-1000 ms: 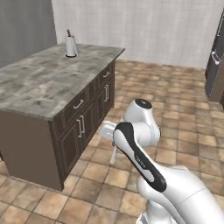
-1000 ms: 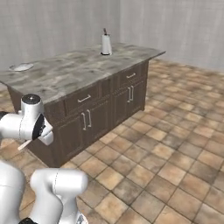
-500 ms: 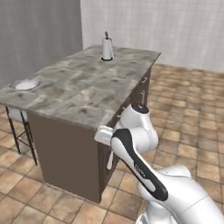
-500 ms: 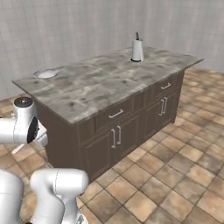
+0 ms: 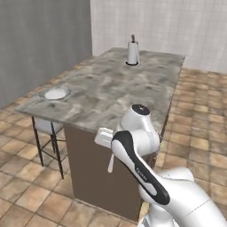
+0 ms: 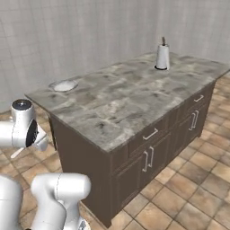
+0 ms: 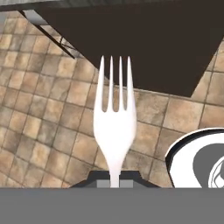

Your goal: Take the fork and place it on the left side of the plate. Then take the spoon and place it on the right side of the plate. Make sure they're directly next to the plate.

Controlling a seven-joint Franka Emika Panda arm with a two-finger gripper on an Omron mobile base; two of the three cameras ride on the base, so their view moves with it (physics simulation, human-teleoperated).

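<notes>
My gripper point(image 7: 114, 177) is shut on the handle of the pale fork point(image 7: 114, 127), whose tines point away from the hand over the tiled floor. In the left base view the gripper point(image 5: 109, 150) hangs below the counter's edge, with the fork point(image 5: 111, 164) sticking down from it. From the right side, the fork point(image 6: 17, 153) shows beside the hand, left of the island. The plate point(image 5: 65, 91), white with a grey rim, lies on the counter's near left corner, also seen as the plate point(image 6: 53, 85). The spoon is out of view.
The marble island counter point(image 5: 119, 88) stands ahead, its dark end wall close to the arm. A paper towel roll point(image 5: 132, 53) stands at the far end. A stool point(image 5: 46, 128) sits under the plate's corner. Drawers and doors point(image 6: 150, 134) line the right side.
The base has driven around the island, so both base views have shifted and the plate's corner has come closer. The gripper has kept its hold on the fork.
</notes>
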